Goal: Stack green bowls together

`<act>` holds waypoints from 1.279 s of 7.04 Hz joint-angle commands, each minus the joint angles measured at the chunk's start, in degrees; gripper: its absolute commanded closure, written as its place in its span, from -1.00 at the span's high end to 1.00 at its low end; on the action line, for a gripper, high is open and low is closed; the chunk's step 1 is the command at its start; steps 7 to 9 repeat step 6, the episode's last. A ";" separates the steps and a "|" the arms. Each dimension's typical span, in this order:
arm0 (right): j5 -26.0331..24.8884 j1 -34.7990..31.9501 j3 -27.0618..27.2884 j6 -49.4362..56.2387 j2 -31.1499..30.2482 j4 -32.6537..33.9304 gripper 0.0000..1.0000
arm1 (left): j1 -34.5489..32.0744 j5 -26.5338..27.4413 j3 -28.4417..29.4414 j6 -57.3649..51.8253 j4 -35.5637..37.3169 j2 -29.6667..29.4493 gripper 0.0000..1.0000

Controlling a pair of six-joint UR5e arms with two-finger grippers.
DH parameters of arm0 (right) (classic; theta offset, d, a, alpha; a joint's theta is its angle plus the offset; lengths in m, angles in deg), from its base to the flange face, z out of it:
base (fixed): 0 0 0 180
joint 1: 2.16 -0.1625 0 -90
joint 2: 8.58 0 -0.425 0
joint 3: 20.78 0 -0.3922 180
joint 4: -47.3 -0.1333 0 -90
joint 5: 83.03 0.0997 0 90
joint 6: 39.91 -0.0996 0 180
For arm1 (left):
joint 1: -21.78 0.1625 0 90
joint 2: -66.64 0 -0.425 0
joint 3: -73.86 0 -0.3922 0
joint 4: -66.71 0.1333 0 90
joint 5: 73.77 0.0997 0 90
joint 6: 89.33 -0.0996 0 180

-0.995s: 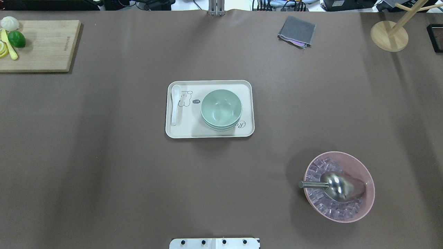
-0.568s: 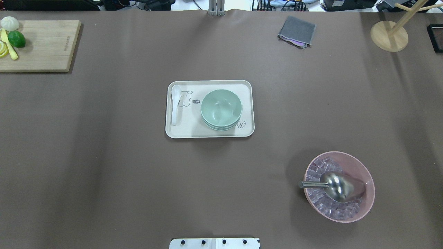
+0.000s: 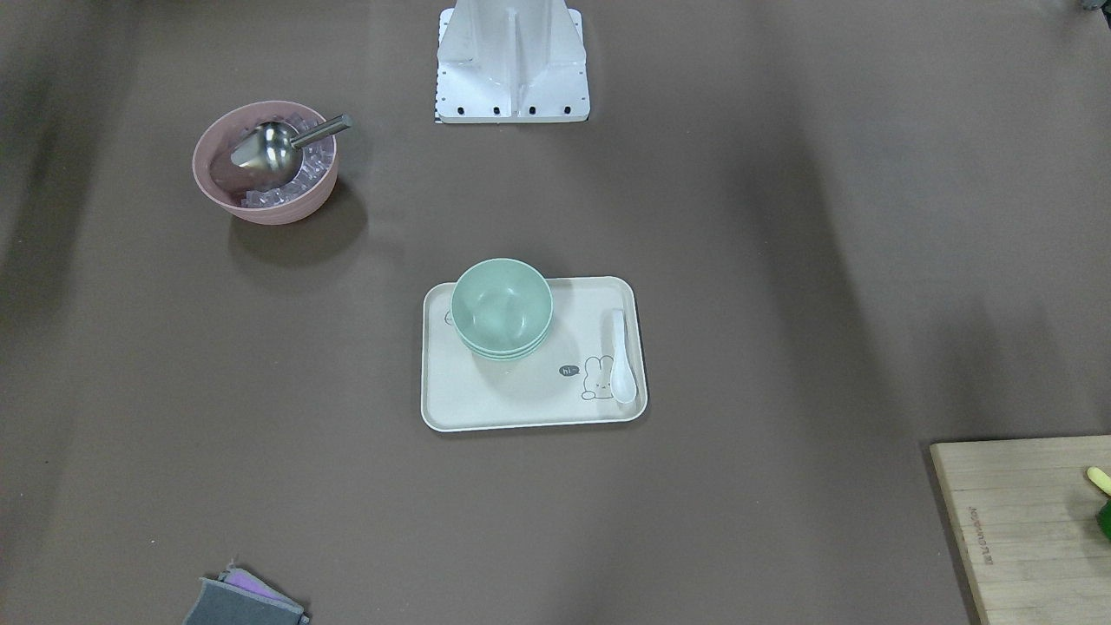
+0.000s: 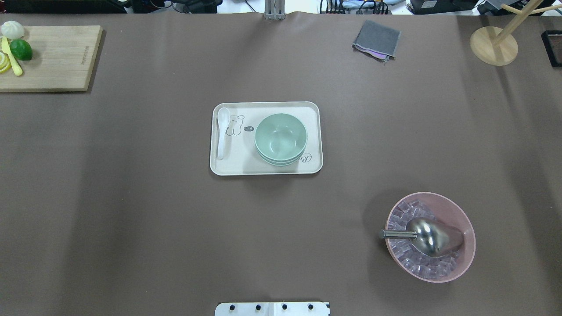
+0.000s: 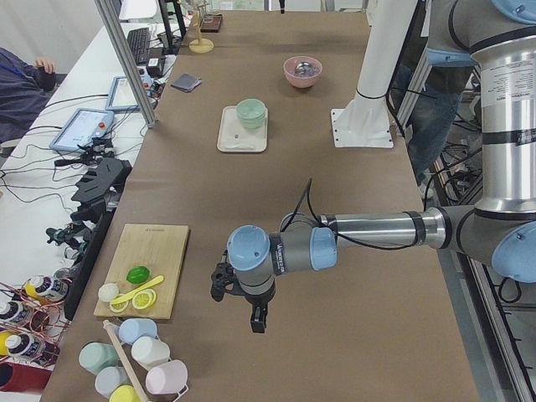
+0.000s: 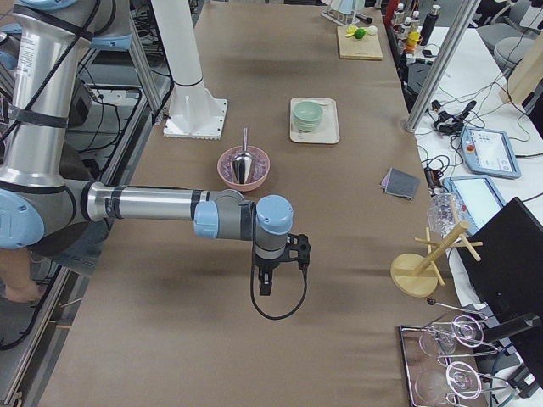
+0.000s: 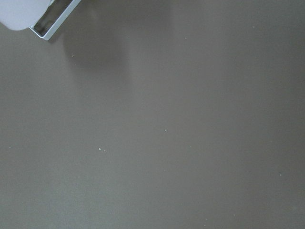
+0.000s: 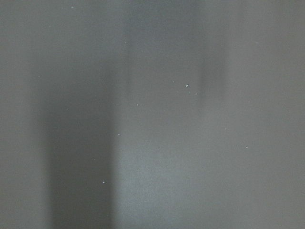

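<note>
Stack of green bowls [image 4: 281, 138] sits on the right half of the cream tray [image 4: 263, 171], near the middle of the bench. They are nested one inside another, with the rims of the lower ones showing beneath the top one on the robot's side. A white spoon [image 4: 222, 131] lies along the tray's other end, apart from them. The stacking looks done.

They look light and rigid, probably a matte moulded ware that would chip if dropped rather than bend. The smooth curved outer wall offers little to squeeze and would likely slide out of a pinch from the sides. The better hold is the rim, one finger inside the top bowl and one outside. Nested so snugly, the lower bowls might lift with it or drop free partway.

Left hand [image 5: 258, 322] hangs over bare bench near the cutting board [image 5: 146, 268], well apart from the tray. Right hand [image 6: 265, 284] hovers over bare bench on the camera's side of the pink bowl [image 6: 243, 167]. Only the side views show them, so I cannot tell whether either has its fingers apart or together
</note>
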 commanded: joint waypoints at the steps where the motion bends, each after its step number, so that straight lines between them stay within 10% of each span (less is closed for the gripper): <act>1: 0.11 0.00 0.16 0.00 -0.10 -0.01 1.00 | -0.09 -0.01 0.22 0.07 -0.02 0.10 0.96; 9: 0.02 0.00 -0.28 0.00 -0.10 -0.01 1.00 | -0.09 -0.01 0.40 0.33 0.15 -0.77 0.96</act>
